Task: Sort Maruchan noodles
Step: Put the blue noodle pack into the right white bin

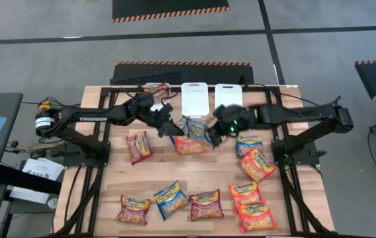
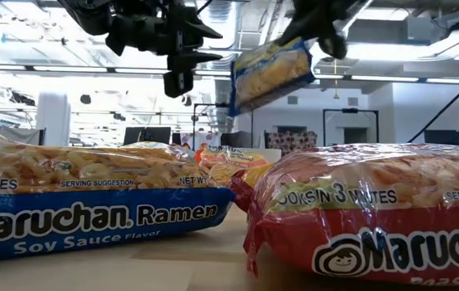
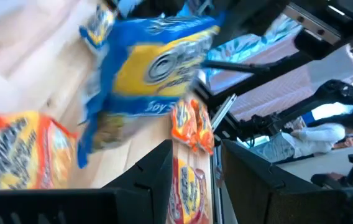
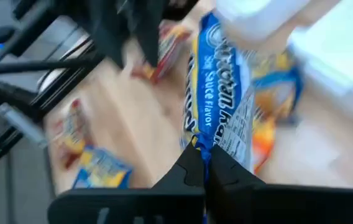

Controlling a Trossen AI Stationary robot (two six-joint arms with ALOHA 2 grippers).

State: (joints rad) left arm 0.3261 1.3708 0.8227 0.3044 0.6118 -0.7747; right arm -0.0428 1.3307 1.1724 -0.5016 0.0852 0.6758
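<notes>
Up above the desk (image 1: 194,175), the right gripper (image 4: 200,163) is pinched on the edge of a blue packet (image 2: 271,74), which hangs in the air clear of the wood. In the high view this gripper (image 1: 212,138) sits near the middle of the desk, just in front of two white bins (image 1: 194,98) at the far edge. The low view shows the blue packet dangling tilted, with nothing under it. Its label reads soy sauce flavor in the right wrist view (image 4: 217,93).

Close beside it, the left gripper (image 1: 168,124) hovers with its fingers (image 3: 164,168) apart and nothing between them; the blue packet (image 3: 148,62) hangs just ahead of it.

Other packets lie flat on the desk. An orange one (image 1: 189,145) lies under the two grippers. A maroon one (image 1: 138,146) lies to the left. Along the near edge lie a maroon packet (image 1: 133,209), a blue one (image 1: 171,198) and another maroon one (image 1: 206,204). On the right side several orange packets (image 1: 257,164) lie in a loose column, with one more packet (image 1: 248,142) at its far end. One more packet (image 1: 156,88) lies at the far edge, in a third white bin left of the other two.
</notes>
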